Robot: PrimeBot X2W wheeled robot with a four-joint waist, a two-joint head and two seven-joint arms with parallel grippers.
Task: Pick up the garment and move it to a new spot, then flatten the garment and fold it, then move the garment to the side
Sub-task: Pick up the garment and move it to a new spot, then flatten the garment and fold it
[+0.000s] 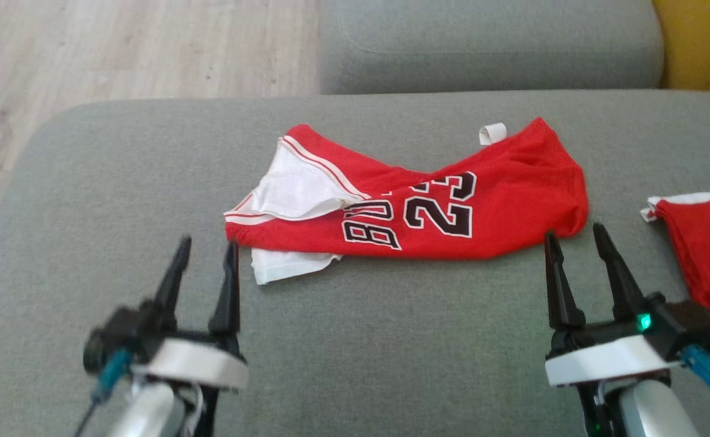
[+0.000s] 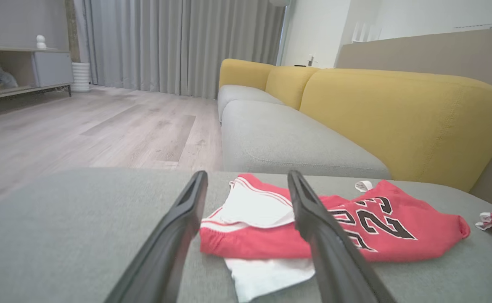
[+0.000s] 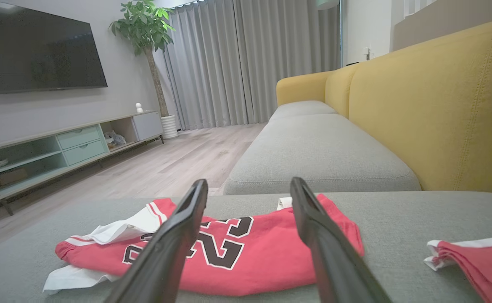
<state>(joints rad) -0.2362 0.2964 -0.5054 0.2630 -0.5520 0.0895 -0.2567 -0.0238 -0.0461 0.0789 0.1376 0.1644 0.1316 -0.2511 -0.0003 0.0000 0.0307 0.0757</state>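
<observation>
The left gripper (image 1: 206,243) and right gripper (image 1: 570,229), fingers wide and empty, should each pinch an end of the red jersey (image 1: 440,212), lifting evenly.

Red jersey garment (image 1: 500,194): soft matt knit cloth, creased, with white cloth lining and flat black printed numerals. Grey sofa seat cushion (image 1: 355,340): matt, finely woven fabric. Yellow sofa backrest (image 3: 439,105): matt textile with stitched seams. Pale plank floor (image 1: 118,48): wood grain, low sheen as I see it. Left gripper (image 1: 207,243) and right gripper (image 1: 574,232): smooth, matt dark plastic fingers.
</observation>
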